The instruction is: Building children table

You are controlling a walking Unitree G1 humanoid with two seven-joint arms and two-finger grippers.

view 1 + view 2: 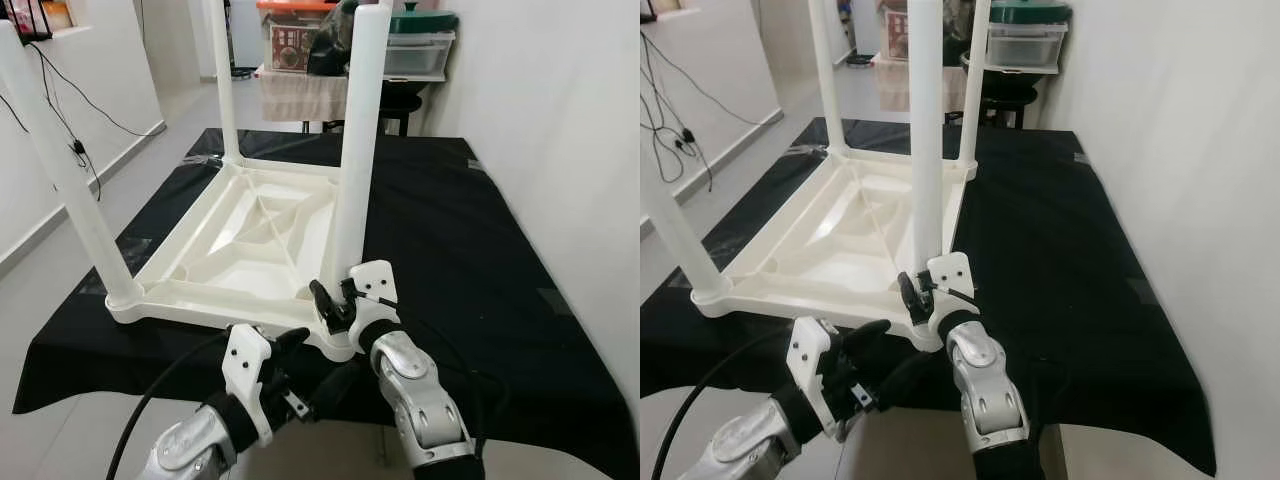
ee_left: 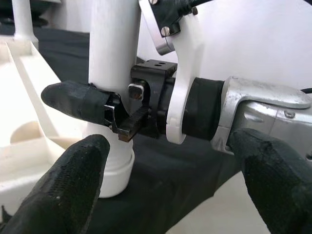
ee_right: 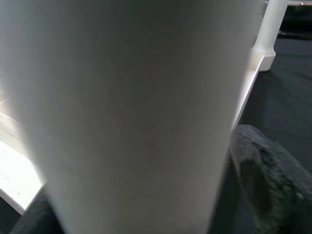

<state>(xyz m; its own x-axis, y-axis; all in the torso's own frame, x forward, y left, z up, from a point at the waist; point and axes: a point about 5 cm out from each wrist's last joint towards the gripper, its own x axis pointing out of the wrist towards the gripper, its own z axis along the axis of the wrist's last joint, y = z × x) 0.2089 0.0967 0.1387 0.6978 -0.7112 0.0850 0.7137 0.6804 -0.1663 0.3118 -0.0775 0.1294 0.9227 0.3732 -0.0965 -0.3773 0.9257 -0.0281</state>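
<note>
On the black table, the white children table is laid upside down with four legs already stuck in. The near leg is grasped low by the right hand. The left hand is held released nearby.

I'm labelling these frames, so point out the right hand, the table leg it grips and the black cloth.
right hand (image 1: 335, 303), left eye view, between its fingertips.
table leg (image 1: 360, 150), left eye view, mid shaft.
black cloth (image 1: 470, 240), left eye view, bare part.
</note>
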